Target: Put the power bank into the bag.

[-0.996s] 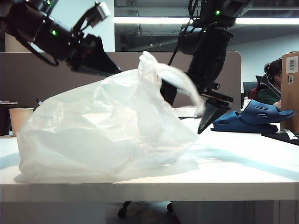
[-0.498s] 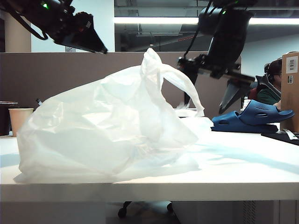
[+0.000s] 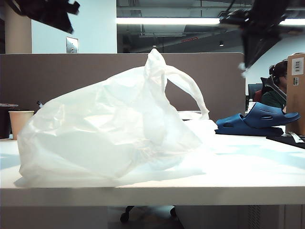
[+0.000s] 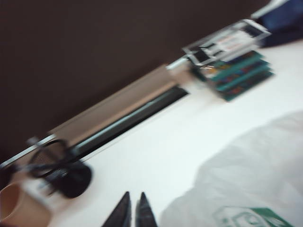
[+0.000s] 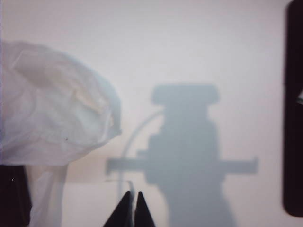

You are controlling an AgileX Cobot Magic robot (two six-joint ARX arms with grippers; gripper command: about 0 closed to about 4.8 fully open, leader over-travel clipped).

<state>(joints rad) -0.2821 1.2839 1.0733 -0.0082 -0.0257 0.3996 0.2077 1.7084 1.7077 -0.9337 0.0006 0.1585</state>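
**Both arms pulled up and away, bag left sitting on the table**

Since a second ago both arms have lifted clear of the bag (image 3: 112, 131). The left gripper (image 4: 133, 211), which was hovering right at the bag's top, is now up in the far left corner of the exterior view. The right gripper (image 5: 132, 208) went from beside the loop handle (image 3: 190, 88) to high on the right. Both have their fingers pressed together with just a small whitish scrap at the right one's fingertips.

The bag is slumped on the white table (image 3: 248, 167), crinkly and translucent, handle arching over to the right. The power bank can't be made out anywhere; it may be inside, can't tell.

Behind: a blue clog (image 3: 257, 119), a paper cup (image 3: 20, 121) far left, a brown partition wall (image 3: 71, 76), ceiling strip lights, and someone seated at the right edge. The left wrist view also shows a stack of clear cases (image 4: 232, 56).
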